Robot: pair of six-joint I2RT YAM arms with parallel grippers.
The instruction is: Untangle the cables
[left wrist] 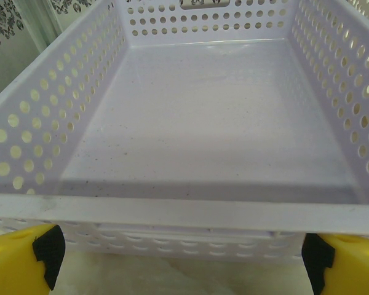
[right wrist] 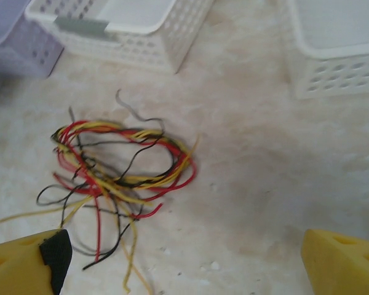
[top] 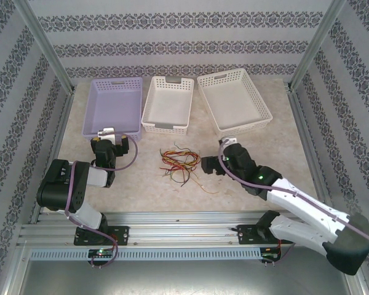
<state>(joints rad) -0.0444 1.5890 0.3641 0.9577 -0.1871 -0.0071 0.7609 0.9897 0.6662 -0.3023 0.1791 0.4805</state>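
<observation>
- The left gripper is seen spread wide; in the left wrist view its yellow fingertips sit at the two bottom corners with nothing between them; nothing is held.
- The left gripper is held just before the near wall of the lavender perforated basket; the basket's inside is seen bare, with small dark specks on its floor.
- The right gripper is likewise spread; in the right wrist view its yellow fingertips are set far apart at the bottom corners; nothing is pinched by the right gripper.
- The cables are seen as one loose tangle of thin red, yellow and black wires lying flat on the table; the tangle lies ahead of the right gripper and toward its left fingertip; whether any strand is touched by that fingertip cannot be told.
- From above, the cables are found near the middle of the table, between the two arms, closer to the right gripper and well apart from the left one.
- Three perforated baskets are lined along the far side of the table: the lavender basket on the left, a white basket with a grey tab on its near wall in the middle, and a larger white basket on the right; the cables lie outside all three, in front of the middle one.
- In the right wrist view the middle basket, the right basket and a corner of the lavender basket are seen beyond the tangle.
</observation>
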